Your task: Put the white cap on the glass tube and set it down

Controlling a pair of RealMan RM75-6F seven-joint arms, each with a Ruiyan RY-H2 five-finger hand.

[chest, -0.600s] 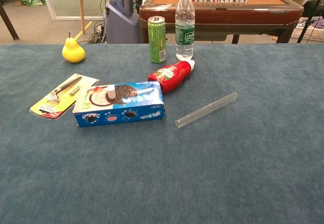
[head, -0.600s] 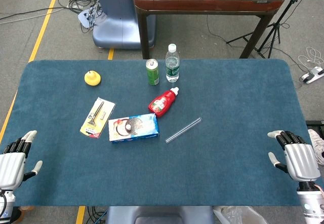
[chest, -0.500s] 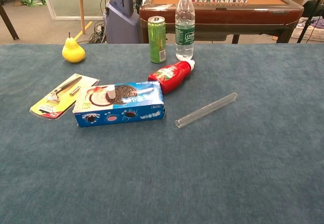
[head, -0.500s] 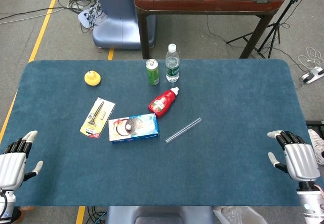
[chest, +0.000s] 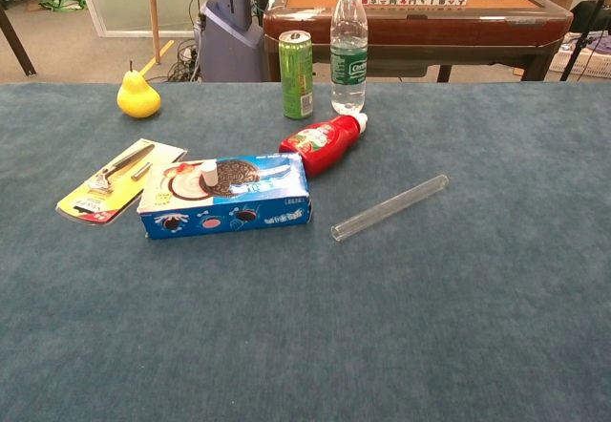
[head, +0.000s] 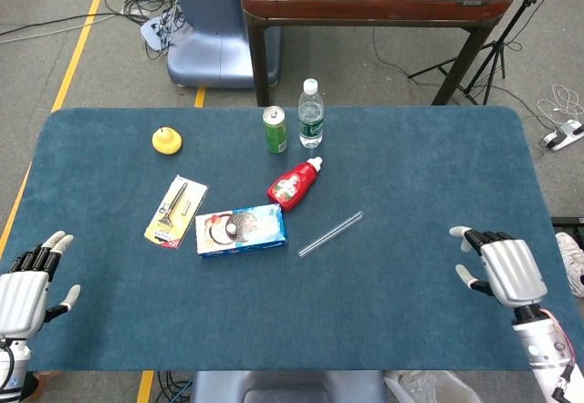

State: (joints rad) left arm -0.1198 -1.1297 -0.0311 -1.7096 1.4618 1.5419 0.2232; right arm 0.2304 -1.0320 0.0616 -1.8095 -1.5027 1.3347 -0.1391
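Nearest me, my left robot hand (head: 26, 289) and right robot hand (head: 505, 271) hover with fingers spread, holding nothing. Beyond them the glass tube (chest: 389, 207) lies slantwise on the desk (chest: 496, 327); what looks like the white cap (chest: 208, 174) stands on the cookie box (chest: 227, 196).

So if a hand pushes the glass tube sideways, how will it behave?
The glass tube is a smooth cylinder lying flat on the felt table, so it would probably roll, though felt may slow it. It looks thin and clear, so likely light, slippery and fragile.
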